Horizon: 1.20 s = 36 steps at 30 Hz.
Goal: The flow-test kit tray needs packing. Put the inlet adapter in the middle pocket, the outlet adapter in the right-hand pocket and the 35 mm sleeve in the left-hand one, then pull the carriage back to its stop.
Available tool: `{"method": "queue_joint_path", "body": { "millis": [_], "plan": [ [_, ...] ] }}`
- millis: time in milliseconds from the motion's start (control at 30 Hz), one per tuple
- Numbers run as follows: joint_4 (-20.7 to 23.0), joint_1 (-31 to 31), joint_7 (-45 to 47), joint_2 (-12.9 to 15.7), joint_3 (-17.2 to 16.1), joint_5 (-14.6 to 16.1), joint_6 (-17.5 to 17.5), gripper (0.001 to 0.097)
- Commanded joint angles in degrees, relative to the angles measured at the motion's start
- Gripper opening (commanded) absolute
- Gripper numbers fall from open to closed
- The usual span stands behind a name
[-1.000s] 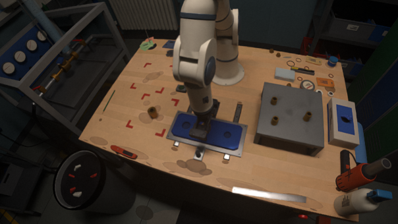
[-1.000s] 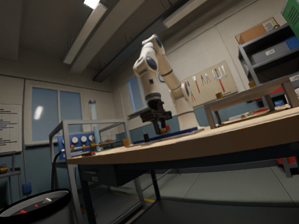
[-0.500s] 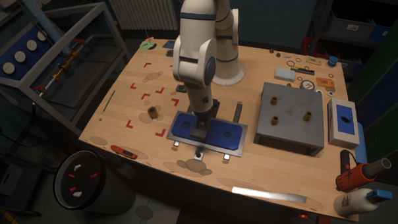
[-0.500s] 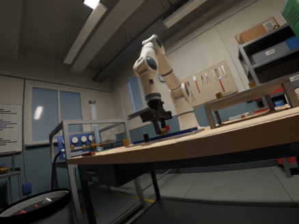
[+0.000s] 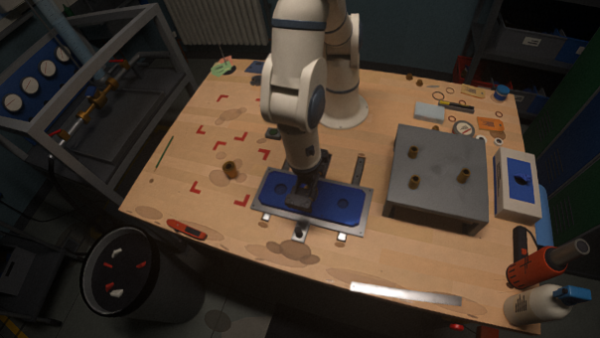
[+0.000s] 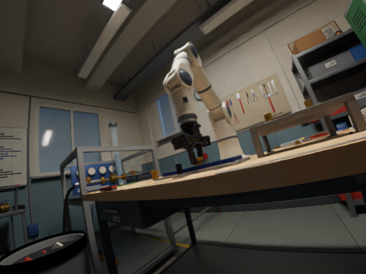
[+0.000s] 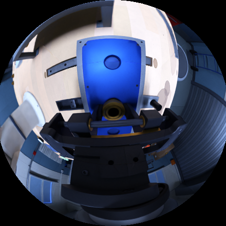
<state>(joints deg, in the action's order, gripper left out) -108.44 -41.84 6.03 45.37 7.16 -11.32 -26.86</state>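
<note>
A brass adapter (image 7: pixel 113 109) sits between the fingers of my gripper (image 5: pixel 301 191) over the middle pocket of the blue kit tray (image 5: pixel 314 200). The adapter is still gripped, low over the tray (image 6: pixel 199 158). The tray's left pocket (image 5: pixel 281 189) and right pocket (image 5: pixel 342 203) are empty. The tray rests on a grey carriage with a knob (image 5: pixel 298 232) at its front. A brass sleeve (image 5: pixel 229 169) stands on the bench left of the tray. Three brass fittings (image 5: pixel 412 152) (image 5: pixel 414 182) (image 5: pixel 463 175) stand on the grey platform to the right.
A grey raised platform (image 5: pixel 437 171) stands right of the tray. A white and blue box (image 5: pixel 515 184) is just right of the platform. A steel ruler (image 5: pixel 405 293) lies near the front edge. An orange knife (image 5: pixel 186 228) lies at the front left. Red corner marks cover the left bench.
</note>
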Motion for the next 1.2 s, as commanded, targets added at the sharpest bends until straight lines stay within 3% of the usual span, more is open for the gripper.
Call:
{"method": "queue_joint_path", "body": {
  "millis": [0, 267, 900, 1167],
  "plan": [
    [0.0, 0.0, 0.0, -0.1, 0.0, 0.0, 0.0, 0.052],
    [0.0, 0.0, 0.0, -0.1, 0.0, 0.0, 0.0, 0.0675],
    [0.1, 0.0, 0.0, -0.1, 0.0, 0.0, -0.1, 0.0675],
    [0.9, -0.4, -0.3, -2.1, 0.8, 0.4, -3.0, 0.0675]
  ]
}}
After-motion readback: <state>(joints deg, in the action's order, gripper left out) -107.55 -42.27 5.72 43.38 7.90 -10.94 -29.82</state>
